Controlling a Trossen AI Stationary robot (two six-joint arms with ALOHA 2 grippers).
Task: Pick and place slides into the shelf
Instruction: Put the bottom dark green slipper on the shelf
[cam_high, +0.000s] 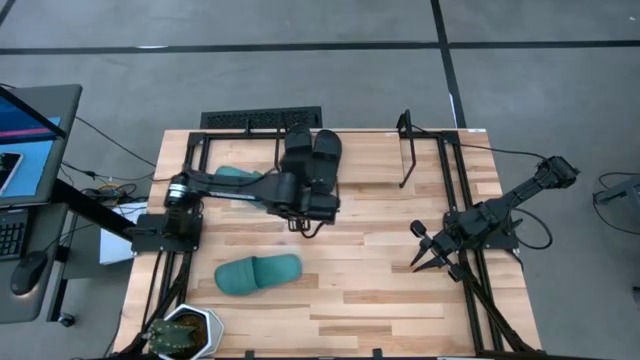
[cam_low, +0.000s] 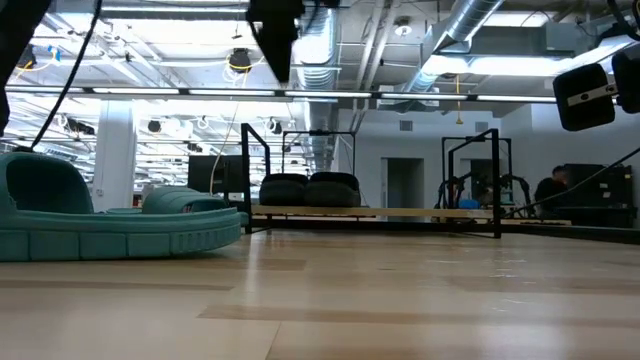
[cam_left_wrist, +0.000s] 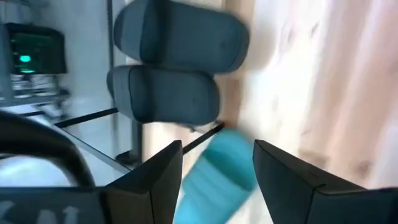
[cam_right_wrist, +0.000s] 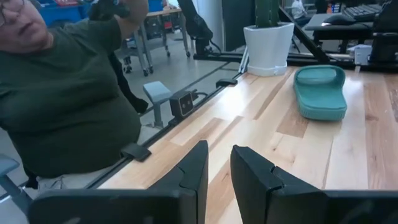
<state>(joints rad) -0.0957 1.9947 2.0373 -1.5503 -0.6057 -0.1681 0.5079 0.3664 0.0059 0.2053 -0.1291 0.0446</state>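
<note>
Noting progress: the two black slides are sitting side by side in the shelf, toes toward the far edge of the table, so I am counting that half as done. One teal slide is lying just beside them on the boards in front of the shelf's left part. My own arm is covering part of it from above, but I am judging it not yet placed. The other teal slide is lying out on the open boards near my left base, well apart from the shelf and untouched; both teal slides are what is left. My left claw is hanging above the table in front of the black slides, fingers about half open and gripping nothing; past them I am seeing the black pair and the teal strap lower down. My right claw is waiting low over the right side of the table, fingers drawn close with a narrow gap, carrying nothing. I am putting the tally at two of four. I am expecting the left arm to be the one going for the teal slides, since they are lying on that side
</note>
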